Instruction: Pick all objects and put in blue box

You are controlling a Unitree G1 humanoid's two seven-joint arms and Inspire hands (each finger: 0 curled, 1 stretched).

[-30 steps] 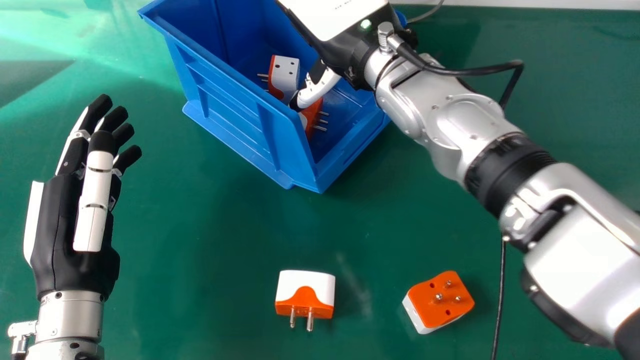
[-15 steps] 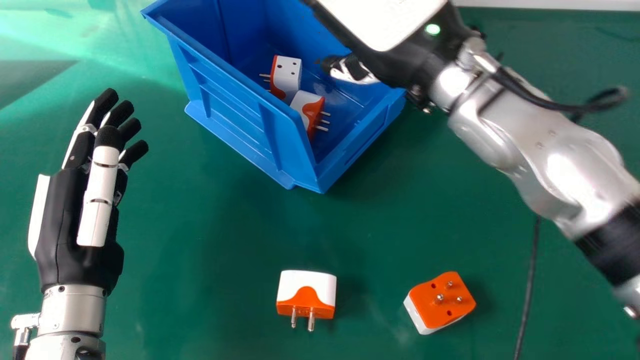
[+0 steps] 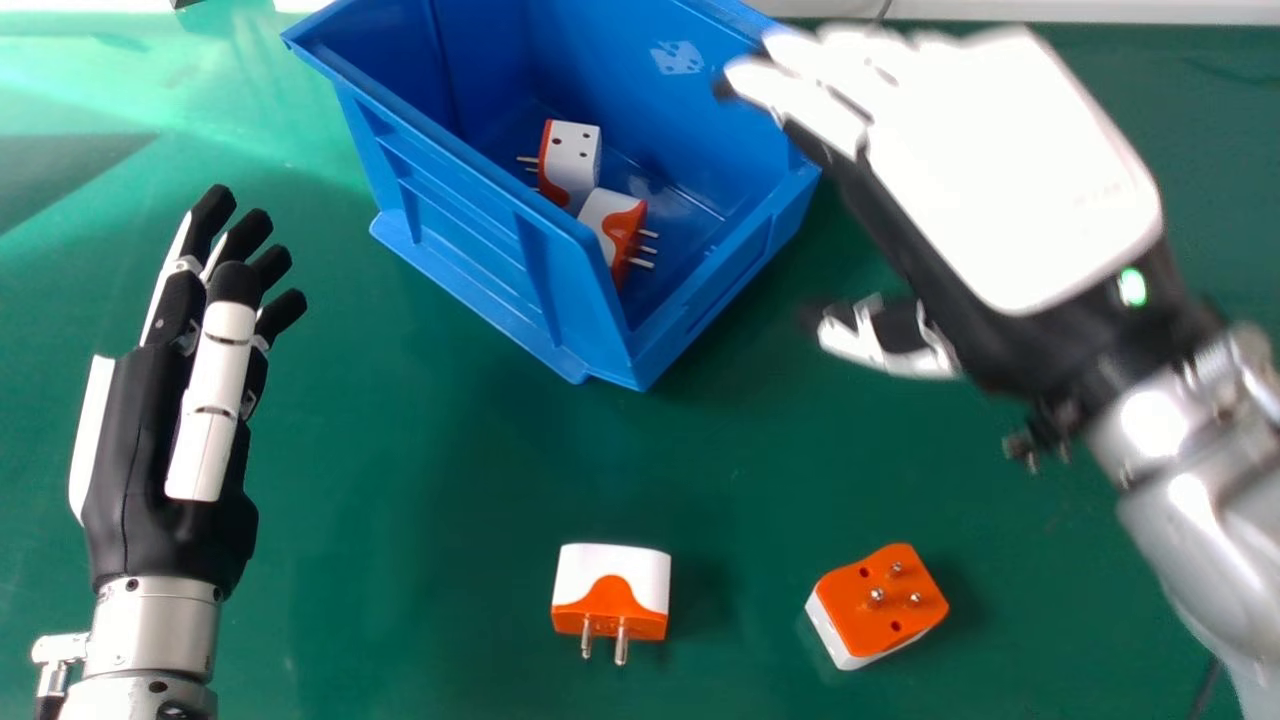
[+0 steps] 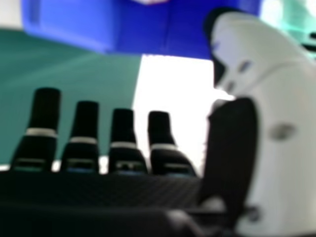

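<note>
Head view: right robot hand point(image 3: 1020, 190) is over the far right part of the work area, fingers point(image 3: 800, 100) pointing at the blue box point(image 3: 470, 230) and reaching over its far right rim. Hand is open, nothing held; the thumb point(image 3: 860, 342) stands well apart from the fingers, a wide spread that would suit taking the next piece. Box is ahead and to the left of this hand, mouth up, so pieces can be dropped straight in.

Inside the box are 2 plug adapters: a white adapter point(image 3: 573, 160) with its socket holes showing, and an orange and white adapter point(image 3: 605, 215) just beside it, pins sideways. Looks like they just lie as they fell, no sorting needed.

On the desk point(image 3: 400, 520), 2 more, well apart, back toward the robot from the right hand. Nearer to the hand's side: pins-up adapter point(image 3: 875, 605), orange face up. Farther to the hand's left: flat adapter point(image 3: 610, 590), pins toward the robot; its smooth body probably gives the better grip. Judged 2 of 4 done; next call is likely a reach back for 1 of these. Pins could make a pinch slip.

Left robot hand point(image 3: 160, 430) sits idle far to the left of the right one, fingers relaxed and empty, clear of the box.

Right hand view: fingers extended, thumb apart from them, no adapter between. Blue box lies beyond the fingertips, desk surface alongside. Consistent with an empty hand.
</note>
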